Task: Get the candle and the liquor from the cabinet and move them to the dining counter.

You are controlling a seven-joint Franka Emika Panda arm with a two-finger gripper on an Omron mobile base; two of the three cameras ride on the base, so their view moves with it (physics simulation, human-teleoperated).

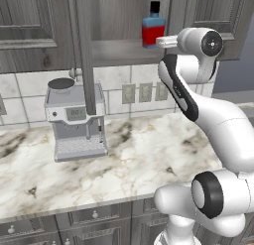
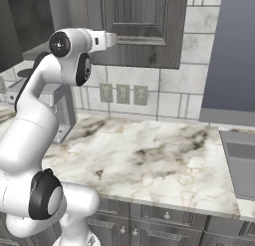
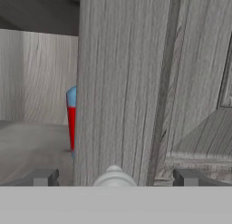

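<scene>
Left base view: liquor (image 1: 153,28) upright on the open cabinet (image 1: 119,50) shelf, just left of the wrist. Hand view: sliver of liquor (image 3: 71,121) half hidden behind the door edge (image 3: 120,82), round knob (image 3: 114,177) just between the fingertips. Gripper (image 3: 115,177) with jaws wide apart, holding nothing. Below the cabinet, coffee machine (image 1: 77,121) on the marble worktop (image 1: 129,159); sink (image 2: 241,165) at far right.

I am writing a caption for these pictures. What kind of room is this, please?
Most likely a home kitchen: a coffee machine stands on a marble worktop, dark grey wall cabinets hang above a tiled wall, and a sink lies at the right.
</scene>
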